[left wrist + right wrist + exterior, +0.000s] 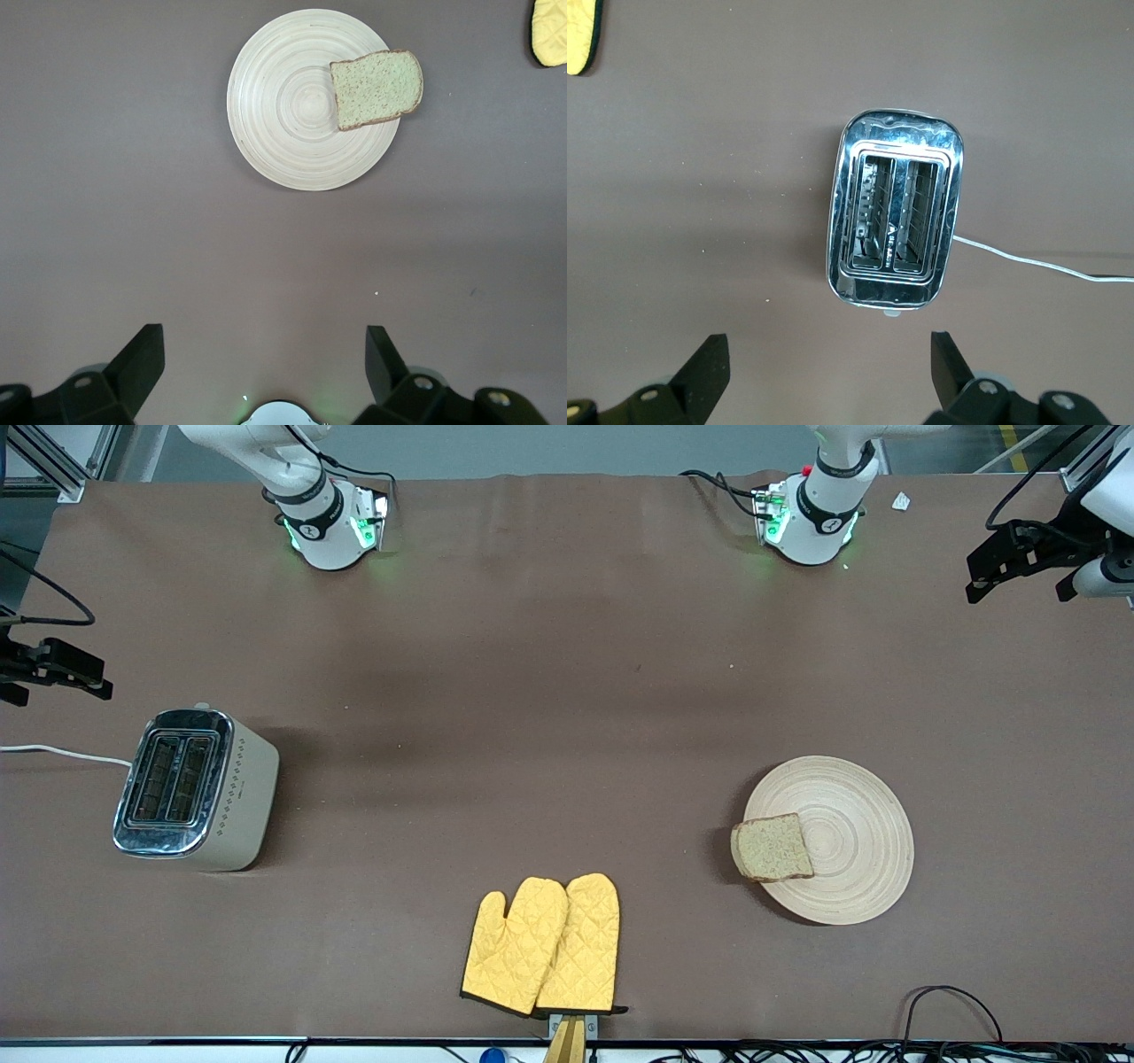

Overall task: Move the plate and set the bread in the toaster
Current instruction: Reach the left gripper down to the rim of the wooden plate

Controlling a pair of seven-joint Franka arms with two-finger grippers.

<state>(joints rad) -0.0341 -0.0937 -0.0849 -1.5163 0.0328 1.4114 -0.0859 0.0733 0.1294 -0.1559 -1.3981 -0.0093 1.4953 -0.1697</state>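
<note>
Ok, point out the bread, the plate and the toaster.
bread [772,848], front view, middle of the slice.
plate [855,824], front view, bare grooved surface beside the bread.
toaster [894,212], right wrist view, chrome top between the slots.

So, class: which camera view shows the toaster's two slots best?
The right wrist view: it looks straight down into the toaster, both slots open and empty. The front view shows it smaller and angled. The left wrist view misses it.

Left gripper [261,359], right gripper [828,359]: spread, raised.
</note>
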